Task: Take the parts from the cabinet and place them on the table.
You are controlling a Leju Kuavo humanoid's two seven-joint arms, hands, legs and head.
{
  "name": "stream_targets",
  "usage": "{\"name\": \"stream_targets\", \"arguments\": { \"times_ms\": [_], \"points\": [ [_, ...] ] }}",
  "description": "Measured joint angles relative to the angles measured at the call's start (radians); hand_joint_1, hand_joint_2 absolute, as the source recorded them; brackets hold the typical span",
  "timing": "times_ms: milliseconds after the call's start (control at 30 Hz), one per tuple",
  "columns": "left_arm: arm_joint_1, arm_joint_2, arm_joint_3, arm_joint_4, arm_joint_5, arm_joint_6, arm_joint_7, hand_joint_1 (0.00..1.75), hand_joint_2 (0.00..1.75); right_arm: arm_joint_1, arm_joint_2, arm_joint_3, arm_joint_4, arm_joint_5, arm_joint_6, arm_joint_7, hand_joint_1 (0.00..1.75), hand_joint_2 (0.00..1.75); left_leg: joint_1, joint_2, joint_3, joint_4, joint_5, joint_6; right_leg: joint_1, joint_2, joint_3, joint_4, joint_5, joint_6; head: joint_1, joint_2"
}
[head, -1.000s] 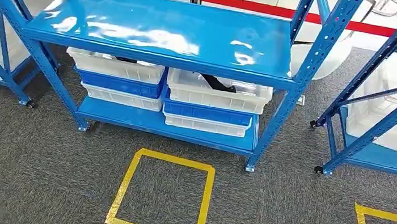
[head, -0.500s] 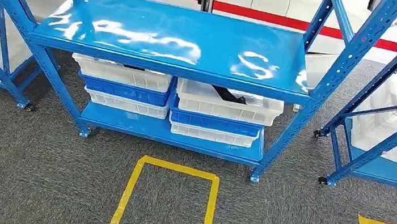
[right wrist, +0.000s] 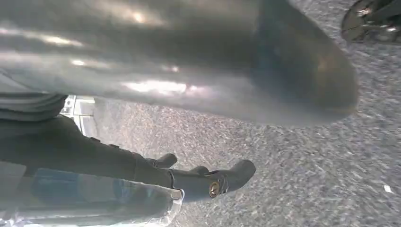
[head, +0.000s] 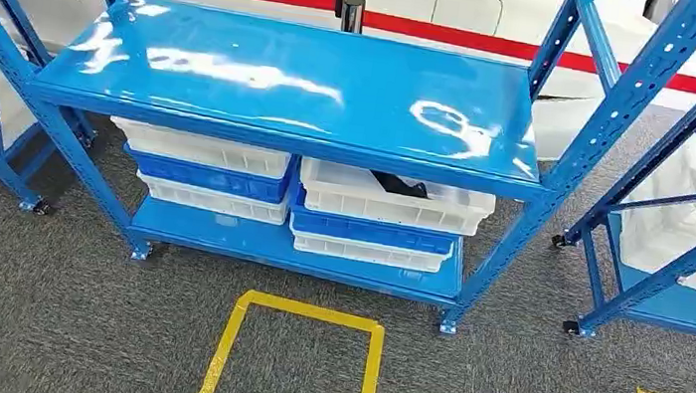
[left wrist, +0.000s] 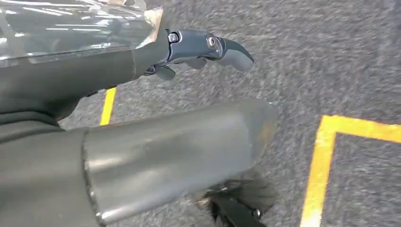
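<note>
Shift since a second ago: whole head view has slid, so my camera has moved, not the shelving; the yellow floor square (head: 295, 365) now sits lower in frame and is cut off at the bottom edge, and the rack reads closer.
Parts: a dark part (head: 399, 185) lies in the upper white bin (head: 394, 198) on the right stack, low shelf of the blue rack (head: 298, 80); its form is mostly hidden by the bin wall and the shelf above.
Handling, my guess: it looks rigid and dark, likely plastic or rubber-coated, probably light, not fragile; I would take it across its narrow body, or lift the bin by its rim if the part stays hidden.
Left hand: my left hand (left wrist: 198, 52) hangs beside me over the grey carpet, fingers loosely curled, carrying nothing.
Right hand: my right hand (right wrist: 198, 177) also hangs over the carpet, fingers apart and lightly bent, nothing in it.
Edges: the glossy top shelf overhangs the bins closely, so the gap above the right bin is tight; blue uprights stand at each corner, castors below; a second rack (head: 691, 229) stands just to the right.
Open room: bare carpet lies between me and the rack front; reaching means going low and in under the shelf lip.
Table: I cannot see it from here.
</note>
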Motion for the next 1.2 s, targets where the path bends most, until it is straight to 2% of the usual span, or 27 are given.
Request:
{"name": "stream_targets", "arguments": {
  "times_ms": [33,67,100,167,200,233,267,300,367,400,433,500,533,600,667,700,733,767,800,867,900,933,967,1033,1067,1100,1200],
  "points": [
    [0.000,-0.002,0.000,0.003,0.000,-0.001,0.000,0.00,0.00,-0.001,-0.003,0.000,0.000,0.000,0.000,0.000,0.00,0.00,-0.001,-0.006,0.017,-0.031,-0.010,-0.007,0.008,0.001,-0.001,-0.001,-0.011,0.012,-0.001,0.000],
    [-0.001,-0.004,0.000,0.004,0.000,-0.001,0.000,0.00,0.00,-0.005,-0.003,0.000,0.000,0.000,-0.001,0.000,0.00,0.00,-0.009,-0.008,0.021,-0.041,-0.013,0.001,0.016,0.002,-0.003,0.002,-0.018,0.020,-0.006,0.000],
    [-0.002,-0.002,0.000,0.003,0.000,-0.002,-0.001,0.00,0.00,-0.009,-0.002,0.000,0.000,0.000,-0.001,0.000,0.00,0.00,-0.012,-0.008,0.019,-0.038,-0.019,0.017,0.015,0.003,-0.001,-0.004,-0.020,0.026,-0.003,0.000],
    [-0.001,-0.001,0.000,0.003,0.000,-0.002,-0.002,0.00,0.00,-0.008,-0.002,0.000,0.000,0.000,-0.002,0.000,0.00,0.00,-0.019,-0.008,0.020,-0.040,-0.024,0.034,0.014,0.003,0.009,-0.017,-0.023,0.039,-0.003,0.000],
    [-0.002,-0.001,0.000,0.003,0.000,-0.002,-0.002,0.00,0.00,-0.009,-0.001,0.000,0.000,0.000,-0.002,0.000,0.00,0.00,-0.014,-0.009,0.038,-0.049,-0.021,0.047,0.011,0.002,0.015,-0.014,-0.030,0.047,-0.003,0.000],
    [-0.001,-0.002,0.000,0.003,0.000,-0.002,-0.003,0.00,0.00,-0.008,-0.001,0.000,0.000,-0.001,-0.002,0.001,0.00,0.00,-0.017,-0.009,0.044,-0.052,-0.023,0.053,0.008,-0.002,0.007,0.013,-0.038,0.047,0.001,0.000],
    [-0.001,-0.001,0.000,0.003,-0.001,-0.003,-0.003,0.00,0.00,-0.009,-0.001,0.000,0.000,-0.001,-0.002,0.001,0.00,0.00,-0.017,-0.007,0.047,-0.053,-0.028,0.060,0.007,-0.003,-0.027,0.075,-0.062,0.041,0.001,0.000],
    [-0.002,0.000,0.000,0.003,-0.002,-0.003,-0.003,0.00,0.00,-0.010,-0.001,0.000,0.000,-0.001,-0.002,0.001,0.00,0.00,-0.020,-0.006,0.051,-0.053,-0.034,0.067,0.008,-0.004,-0.091,0.177,-0.097,0.034,0.002,0.000],
    [-0.002,0.000,0.000,0.003,-0.002,-0.003,-0.003,0.00,0.00,-0.008,-0.002,0.000,0.000,-0.001,-0.002,0.001,0.00,0.00,-0.025,-0.004,0.062,-0.053,-0.046,0.073,0.013,-0.004,-0.191,0.322,-0.128,0.033,0.003,0.000],
    [-0.001,-0.001,0.000,0.003,-0.002,-0.003,-0.003,0.00,0.00,-0.006,-0.002,0.000,0.000,-0.001,-0.002,0.000,0.00,0.00,-0.028,-0.006,0.071,-0.053,-0.053,0.074,0.014,-0.004,-0.213,0.333,-0.113,0.039,0.003,0.000],
    [-0.001,-0.001,0.000,0.003,-0.002,-0.003,-0.003,0.00,0.00,-0.002,-0.002,0.000,0.000,0.000,-0.002,0.000,0.00,0.00,-0.030,-0.009,0.084,-0.053,-0.062,0.074,0.016,-0.004,-0.209,0.290,-0.073,0.048,0.003,0.000],
    [-0.001,-0.001,0.000,0.003,-0.002,-0.003,-0.003,0.00,0.00,-0.002,-0.002,0.000,0.000,0.001,-0.002,-0.001,0.00,0.00,-0.032,-0.012,0.111,-0.053,-0.080,0.071,0.022,-0.004,-0.151,0.111,0.034,0.058,0.003,0.000],
    [-0.001,-0.002,0.000,0.003,-0.002,-0.003,-0.004,0.00,0.00,-0.001,-0.004,0.000,0.000,0.001,-0.002,-0.001,0.00,0.00,-0.032,-0.012,0.113,-0.054,-0.089,0.068,0.026,-0.007,-0.131,0.041,0.074,0.048,0.004,0.000],
    [-0.004,-0.003,0.000,0.003,-0.002,-0.003,-0.005,0.00,0.00,-0.004,-0.003,0.001,0.000,0.001,-0.002,-0.002,0.00,0.00,-0.037,-0.012,0.118,-0.056,-0.103,0.055,0.042,-0.007,-0.122,0.037,0.065,0.022,0.002,0.000],
    [-0.003,-0.005,0.000,0.003,-0.002,-0.003,-0.005,0.00,0.00,-0.005,-0.005,0.001,0.000,0.002,-0.002,-0.002,0.00,0.00,-0.033,-0.012,0.126,-0.066,-0.106,0.048,0.047,-0.008,-0.117,0.037,0.059,0.011,-0.001,0.000],
    [-0.004,-0.005,0.000,0.003,-0.002,-0.003,-0.005,0.00,0.00,-0.005,-0.006,0.002,0.000,0.002,-0.002,-0.003,0.00,0.00,-0.034,-0.010,0.136,-0.068,-0.115,0.037,0.033,-0.007,-0.103,0.025,0.055,-0.003,0.001,0.000],
    [-0.004,-0.003,0.000,0.002,-0.002,-0.003,-0.006,0.00,0.00,-0.002,-0.003,0.002,0.000,0.001,-0.002,-0.003,0.00,0.00,-0.030,-0.007,0.134,-0.047,-0.120,0.032,0.025,-0.006,-0.091,0.018,0.056,-0.007,0.002,0.000],
    [-0.004,-0.003,0.000,0.002,-0.002,-0.003,-0.007,0.00,0.00,-0.002,-0.004,0.003,0.000,0.002,-0.002,-0.004,0.00,0.00,-0.030,-0.005,0.109,-0.001,-0.142,0.027,0.023,-0.007,-0.084,0.016,0.048,-0.020,-0.001,0.000],
    [-0.004,-0.004,0.000,0.002,-0.002,-0.003,-0.007,0.00,0.00,-0.004,-0.005,0.003,0.000,0.002,-0.002,-0.004,0.00,0.00,-0.028,-0.005,0.068,0.068,-0.173,0.025,0.024,-0.008,-0.080,0.016,0.045,-0.025,0.000,0.000],
    [-0.003,-0.004,0.000,0.002,-0.002,-0.003,-0.007,0.00,0.00,-0.005,-0.005,0.003,0.000,0.002,-0.002,-0.004,0.00,0.00,-0.023,-0.005,-0.039,0.222,-0.221,0.017,0.025,-0.008,-0.067,0.016,0.033,-0.033,0.000,0.000],
    [-0.002,-0.004,0.000,0.002,-0.003,-0.003,-0.007,0.00,0.00,-0.005,-0.005,0.003,0.000,0.002,-0.002,-0.004,0.00,0.00,-0.022,-0.004,-0.071,0.250,-0.213,0.014,0.025,-0.007,-0.060,0.016,0.026,-0.032,-0.001,0.000],
    [-0.002,-0.003,0.000,0.002,-0.004,-0.003,-0.007,0.00,0.00,-0.004,-0.005,0.003,0.000,0.001,-0.002,-0.004,0.00,0.00,-0.020,-0.003,-0.079,0.231,-0.175,0.013,0.025,-0.006,-0.049,0.016,0.021,-0.030,-0.001,0.000],
    [-0.002,-0.003,0.000,0.002,-0.006,-0.001,-0.007,0.00,0.00,-0.003,-0.004,0.003,0.000,0.000,-0.002,-0.004,0.00,0.00,-0.020,-0.002,-0.068,0.181,-0.125,0.014,0.024,-0.004,-0.038,0.016,0.013,-0.027,-0.001,0.000],
    [-0.002,0.001,0.000,0.002,-0.008,0.007,-0.008,0.00,0.00,-0.002,-0.002,0.003,0.000,0.000,-0.004,-0.005,0.00,0.00,-0.020,-0.002,-0.010,0.005,0.003,0.027,0.024,-0.002,-0.013,0.016,-0.005,-0.021,-0.001,0.000],
    [-0.002,0.002,0.000,0.002,-0.008,0.011,-0.008,0.00,0.00,-0.002,0.000,0.003,0.000,-0.001,-0.005,-0.007,0.00,0.00,-0.027,-0.004,0.002,-0.020,0.000,0.035,0.027,-0.001,-0.020,0.016,-0.013,-0.017,0.000,0.000],
    [-0.004,0.003,0.000,0.002,-0.009,0.014,-0.009,0.00,0.00,-0.008,0.000,0.003,0.000,-0.001,-0.006,-0.008,0.00,0.00,-0.029,-0.002,0.013,-0.039,-0.006,0.036,0.038,0.000,-0.025,0.018,-0.019,-0.008,-0.003,0.000],
    [-0.003,0.000,0.000,0.002,-0.009,0.015,-0.009,0.00,0.00,-0.007,-0.002,0.003,0.000,-0.001,-0.009,-0.009,0.00,0.00,-0.034,-0.004,0.015,-0.043,-0.006,0.028,0.038,-0.004,-0.020,0.015,-0.027,-0.012,-0.001,0.000]
  ]
}}
